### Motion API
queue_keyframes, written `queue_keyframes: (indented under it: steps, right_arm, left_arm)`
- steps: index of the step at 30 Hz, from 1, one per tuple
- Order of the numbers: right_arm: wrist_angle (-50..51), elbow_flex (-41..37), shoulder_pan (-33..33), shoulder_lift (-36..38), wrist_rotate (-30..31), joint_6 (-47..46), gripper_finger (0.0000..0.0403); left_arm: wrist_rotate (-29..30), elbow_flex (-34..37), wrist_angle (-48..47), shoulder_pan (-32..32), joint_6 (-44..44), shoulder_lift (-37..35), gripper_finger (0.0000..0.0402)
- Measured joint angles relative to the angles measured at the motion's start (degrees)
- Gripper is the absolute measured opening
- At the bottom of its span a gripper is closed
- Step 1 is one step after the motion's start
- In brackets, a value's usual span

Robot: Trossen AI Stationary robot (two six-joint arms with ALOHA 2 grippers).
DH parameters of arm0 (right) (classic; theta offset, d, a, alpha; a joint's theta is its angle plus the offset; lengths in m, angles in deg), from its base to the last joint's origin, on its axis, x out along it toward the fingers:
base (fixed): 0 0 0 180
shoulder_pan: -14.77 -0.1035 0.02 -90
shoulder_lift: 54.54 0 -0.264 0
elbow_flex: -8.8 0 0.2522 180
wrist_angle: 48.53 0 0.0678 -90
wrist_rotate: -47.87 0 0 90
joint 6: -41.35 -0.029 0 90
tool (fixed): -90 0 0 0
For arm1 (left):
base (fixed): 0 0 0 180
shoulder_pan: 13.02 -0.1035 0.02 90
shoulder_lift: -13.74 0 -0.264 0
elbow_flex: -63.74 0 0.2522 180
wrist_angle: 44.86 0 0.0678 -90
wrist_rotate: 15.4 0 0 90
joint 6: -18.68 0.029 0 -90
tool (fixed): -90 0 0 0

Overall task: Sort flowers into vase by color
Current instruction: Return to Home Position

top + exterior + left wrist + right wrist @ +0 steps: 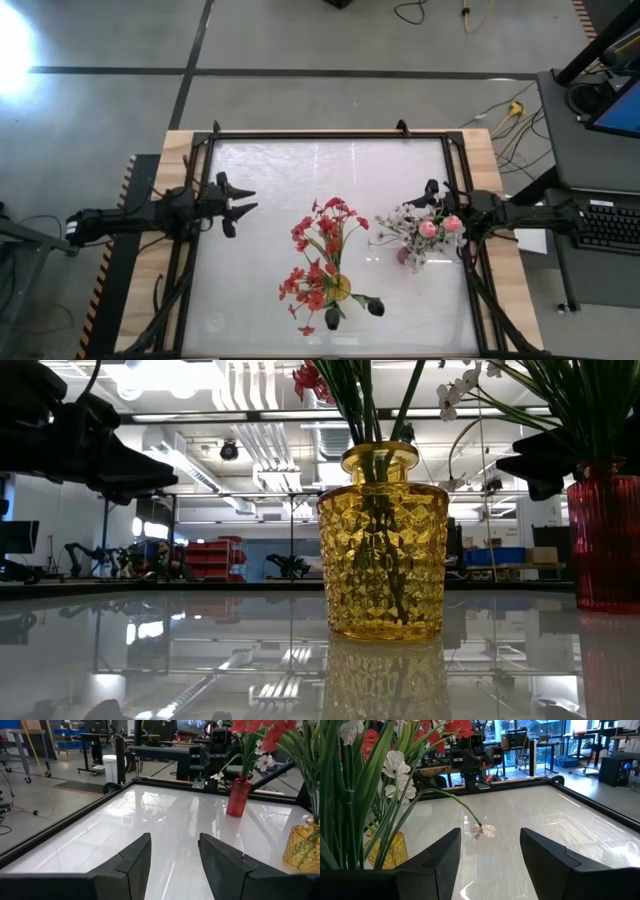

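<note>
A yellow glass vase (341, 288) stands near the table's middle and holds the red flowers (325, 235). Two stems with dark buds (375, 307) droop from the same vase. A red vase (405, 256) to its right holds white sprays (398, 222) and pink buds (428, 228). My left gripper (238, 205) hovers open at the table's left side, pointing level toward the vases. My right gripper (436, 208) hovers open at the right side, just behind the red vase's flowers. In the right wrist view a drooping white bloom (483, 831) hangs ahead of the open fingers.
A black frame (330, 135) runs round the glossy white table top. Free surface lies between my left gripper and the yellow vase (302, 847), and along the far edge. The red vase (238, 795) stands close to the right arm.
</note>
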Motion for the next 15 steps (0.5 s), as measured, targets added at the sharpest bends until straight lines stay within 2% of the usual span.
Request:
queue_keyframes:
  steps: [15]
  right_arm:
    - [0.0,0.0,0.0,0.0,0.0,0.0,0.0196]
  left_arm:
    - [0.0,0.0,0.0,0.0,0.0,2.0,0.0155]
